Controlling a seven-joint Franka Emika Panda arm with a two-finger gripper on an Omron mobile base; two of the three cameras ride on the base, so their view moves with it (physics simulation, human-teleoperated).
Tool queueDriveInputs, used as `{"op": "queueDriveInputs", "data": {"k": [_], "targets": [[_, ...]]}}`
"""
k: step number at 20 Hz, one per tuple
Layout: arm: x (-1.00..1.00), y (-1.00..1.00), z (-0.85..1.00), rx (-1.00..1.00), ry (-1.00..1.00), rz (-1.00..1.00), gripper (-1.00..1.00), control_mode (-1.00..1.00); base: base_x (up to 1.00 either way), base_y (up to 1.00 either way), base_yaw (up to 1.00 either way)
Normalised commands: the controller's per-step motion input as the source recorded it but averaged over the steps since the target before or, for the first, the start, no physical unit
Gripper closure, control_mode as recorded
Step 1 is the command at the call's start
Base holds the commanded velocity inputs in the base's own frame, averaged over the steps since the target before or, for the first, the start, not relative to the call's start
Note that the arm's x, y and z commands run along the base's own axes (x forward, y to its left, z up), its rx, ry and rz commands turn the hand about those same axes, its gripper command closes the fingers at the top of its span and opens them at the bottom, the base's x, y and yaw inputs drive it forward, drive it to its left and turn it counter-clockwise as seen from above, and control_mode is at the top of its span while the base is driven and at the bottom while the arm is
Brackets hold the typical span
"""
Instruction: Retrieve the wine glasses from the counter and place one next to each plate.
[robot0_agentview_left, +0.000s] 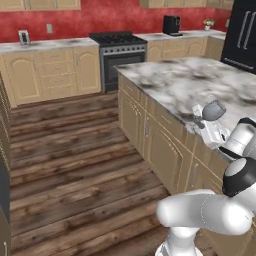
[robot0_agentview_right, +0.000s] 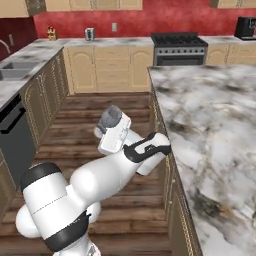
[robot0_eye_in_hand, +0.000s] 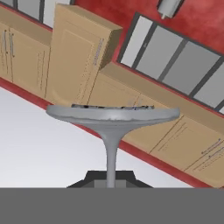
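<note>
Clenched on the thin stem of a wine glass, the gripper holds it aloft beside the edge of the marble counter. One glass is picked up but not yet set beside any plate; delivery remains.

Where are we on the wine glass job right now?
Done: one glass is off the counter, gripped by its stem in the shut claw; the hand view shows the stem between the fingertips. In hand: it's being carried above the counter's edge. Left: placing it by a plate, then the second glass. No plate or other glass is visible here, so nothing looks placed yet.
</note>
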Motion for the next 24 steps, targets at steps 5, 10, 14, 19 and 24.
{"op": "queueDriveInputs", "data": {"k": [5,10,14,19,24], "targets": [[0.00,0.00,0.00,0.00,0.00,0.00,1.00,1.00,-1.00,0.00,0.00],[0.00,0.00,0.00,0.00,0.00,0.00,1.00,1.00,-1.00,0.00,0.00],[0.00,0.00,0.00,0.00,0.00,0.00,1.00,1.00,-1.00,0.00,0.00],[0.00,0.00,0.00,0.00,0.00,0.00,1.00,1.00,-1.00,0.00,0.00],[0.00,0.00,0.00,0.00,0.00,0.00,1.00,1.00,-1.00,0.00,0.00]]}}
